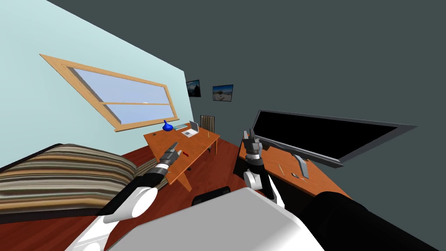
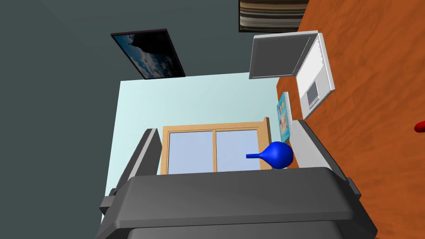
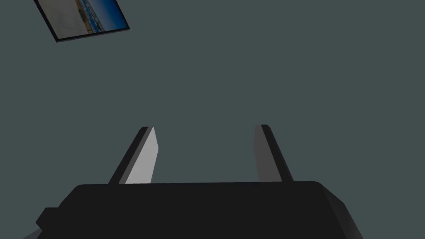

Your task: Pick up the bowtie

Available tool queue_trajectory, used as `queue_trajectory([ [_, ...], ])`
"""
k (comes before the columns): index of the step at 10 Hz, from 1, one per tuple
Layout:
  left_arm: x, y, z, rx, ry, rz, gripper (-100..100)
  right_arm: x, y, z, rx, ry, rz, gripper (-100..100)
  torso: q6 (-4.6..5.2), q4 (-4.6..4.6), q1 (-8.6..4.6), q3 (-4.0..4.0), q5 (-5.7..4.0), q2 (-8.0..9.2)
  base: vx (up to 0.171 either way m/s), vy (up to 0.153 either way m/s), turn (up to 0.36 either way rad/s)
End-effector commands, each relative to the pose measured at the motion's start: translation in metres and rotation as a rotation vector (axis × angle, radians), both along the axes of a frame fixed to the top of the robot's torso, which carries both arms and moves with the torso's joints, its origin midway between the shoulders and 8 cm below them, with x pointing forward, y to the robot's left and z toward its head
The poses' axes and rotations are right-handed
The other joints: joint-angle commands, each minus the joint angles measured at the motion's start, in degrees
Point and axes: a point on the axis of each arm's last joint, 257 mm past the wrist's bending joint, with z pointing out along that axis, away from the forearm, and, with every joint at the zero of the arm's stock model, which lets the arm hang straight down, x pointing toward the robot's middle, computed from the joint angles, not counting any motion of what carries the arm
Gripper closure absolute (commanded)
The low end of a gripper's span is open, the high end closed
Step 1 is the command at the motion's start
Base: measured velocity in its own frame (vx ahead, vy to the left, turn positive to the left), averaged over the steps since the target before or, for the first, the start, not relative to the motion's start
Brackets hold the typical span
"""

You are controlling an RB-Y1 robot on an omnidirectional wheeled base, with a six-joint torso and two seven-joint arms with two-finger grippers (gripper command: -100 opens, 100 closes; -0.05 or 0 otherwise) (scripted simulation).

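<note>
The bowtie (image 1: 186,153) is a small red thing lying on the orange wooden desk (image 1: 161,141), near its front edge. My left gripper (image 1: 176,150) hovers just beside it, slightly to its left, fingers open and empty. In the left wrist view only a red sliver of the bowtie (image 2: 420,126) shows at the frame's edge, off to the side of my left gripper (image 2: 226,139) rather than between the fingers. My right gripper (image 1: 249,133) is raised in front of the dark screen, and the right wrist view shows this gripper (image 3: 205,132) open and empty.
On the desk stand a blue vase (image 1: 167,126), an open laptop (image 1: 191,129) and a light blue book (image 1: 180,127). A chair (image 1: 207,122) stands behind it. A striped chair stands to the left. A wide black screen (image 1: 322,135) stands on a second desk (image 1: 287,174) to the right.
</note>
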Motion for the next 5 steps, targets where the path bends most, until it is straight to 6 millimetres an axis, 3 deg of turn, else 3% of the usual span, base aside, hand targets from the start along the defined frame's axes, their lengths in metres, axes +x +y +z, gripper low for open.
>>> queue_trajectory([
  [1,0.002,0.001,-0.031,-0.004,0.09,-0.017,-100,0.0,0.0,0.0,0.0,0.0,0.0,0,0.0,0.0,0.0,0.0,0.0,0.0,0.006,-0.004,-0.168],
  [2,0.001,0.0,-0.033,-0.003,0.098,-0.019,-100,0.0,0.0,0.0,0.0,0.0,0.0,0,0.03,0.0,0.0,-0.01,-0.01,-0.02,0.007,0.001,-0.075],
  [3,0.002,0.003,-0.057,-0.006,0.168,-0.03,-100,0.0,0.0,0.0,0.0,0.0,0.0,0,-0.01,0.0,0.02,-0.01,0.0,-0.02,0.016,0.001,-0.162],
  [4,0.001,0.002,-0.062,-0.004,0.184,-0.034,-100,0.0,0.0,0.0,0.0,0.0,0.0,0,0.02,-0.01,0.02,-0.03,0.0,-0.05,0.014,0.005,-0.102],
  [5,-0.001,0.006,-0.085,-0.007,0.25,-0.042,-100,0.0,0.0,0.0,0.0,0.0,0.0,0,0.0,-0.01,0.02,-0.03,0.0,-0.05,0.018,0.001,-0.168],
])
